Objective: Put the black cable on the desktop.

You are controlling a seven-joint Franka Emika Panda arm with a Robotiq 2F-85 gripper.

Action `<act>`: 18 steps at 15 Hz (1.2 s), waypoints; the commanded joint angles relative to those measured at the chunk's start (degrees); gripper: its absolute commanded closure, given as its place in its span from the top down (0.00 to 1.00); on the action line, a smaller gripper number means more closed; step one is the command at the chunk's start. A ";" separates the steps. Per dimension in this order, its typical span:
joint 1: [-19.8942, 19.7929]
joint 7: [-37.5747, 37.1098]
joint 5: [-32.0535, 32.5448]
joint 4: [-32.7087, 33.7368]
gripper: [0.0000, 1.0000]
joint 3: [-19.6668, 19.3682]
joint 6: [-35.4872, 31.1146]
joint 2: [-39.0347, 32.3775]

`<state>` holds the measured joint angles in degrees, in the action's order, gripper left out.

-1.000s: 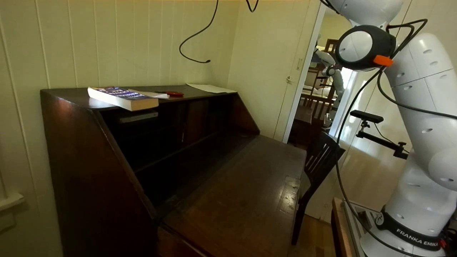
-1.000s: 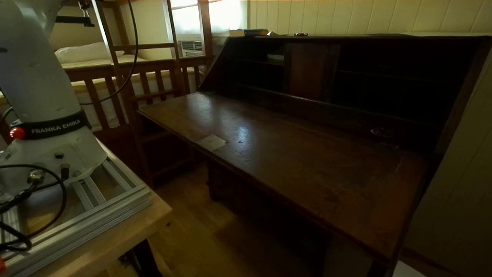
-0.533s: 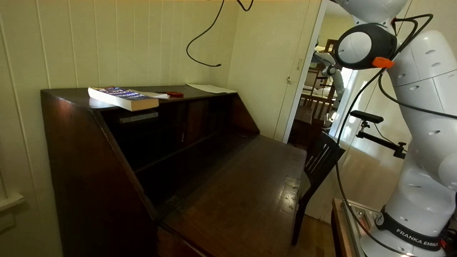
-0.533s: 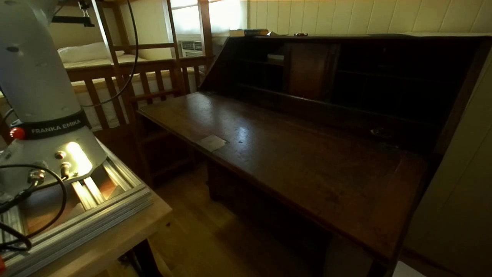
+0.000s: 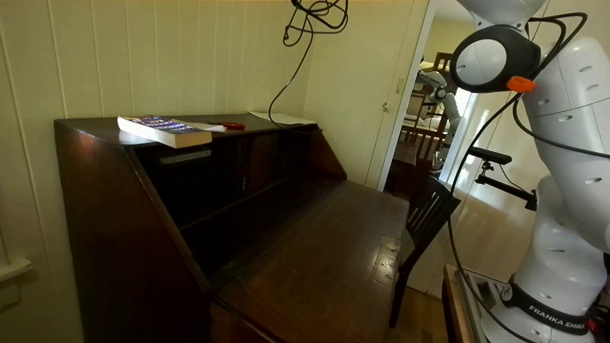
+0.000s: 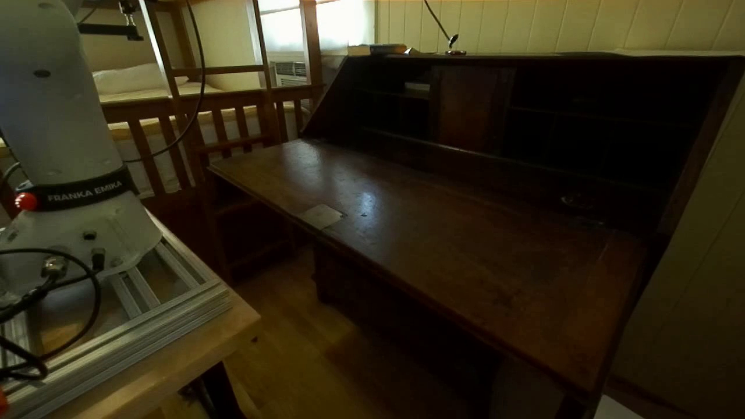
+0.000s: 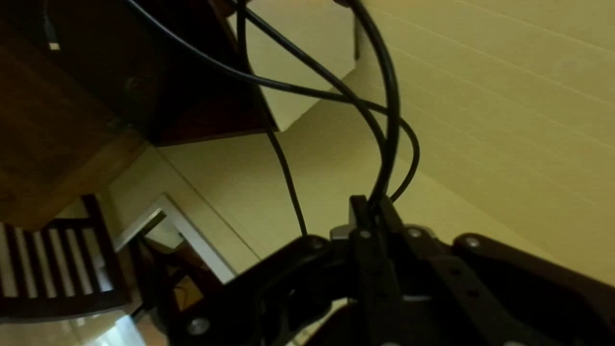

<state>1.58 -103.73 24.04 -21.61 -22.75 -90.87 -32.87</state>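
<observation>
The claw (image 7: 373, 205) is narrow, its tips pinching the black cable (image 7: 393, 96) between them, as the wrist view shows. Past the tips the cable opens into loose loops that cross one another, and a strand to the left runs apart from the tips until the claw's body hides it.

In an exterior view a bundle of these loops hangs at the upper edge, in the air, higher than the upper tabletop (image 5: 93, 126) of the dark desk (image 5: 119, 228). One long strand drops from the bundle and passes over or in front of a white sheet (image 5: 281, 117) at the far right of the tabletop. Whether this tail touches the wood cannot be told. In an exterior view a piece of the cable slants down to an end just above a small red item (image 6: 456, 53); contact is unclear there too.

A thick book (image 5: 164, 131) lies flat at the near left of the tabletop, with some white paper (image 5: 217, 127) just beside it, and the red item sits between that paper and the white sheet. Lower down, the desk's broad leaf (image 5: 314, 257) reaches toward the robot arm (image 5: 567, 119), which stands at the right. A dark chair (image 5: 426, 219) stands between the leaf and the arm.
</observation>
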 commanded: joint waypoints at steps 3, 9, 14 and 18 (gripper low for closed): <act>-0.09 -1.86 -3.36 -0.86 0.01 4.90 17.36 -0.24; -5.88 -2.15 -15.23 -1.56 0.01 12.90 18.96 -2.87; -7.98 -1.34 -17.19 -2.61 0.05 13.66 19.28 -4.40; -9.03 -1.07 -17.99 -2.70 0.05 14.03 19.13 -4.80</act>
<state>-7.54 -104.90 6.23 -23.79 -8.44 -71.53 -37.97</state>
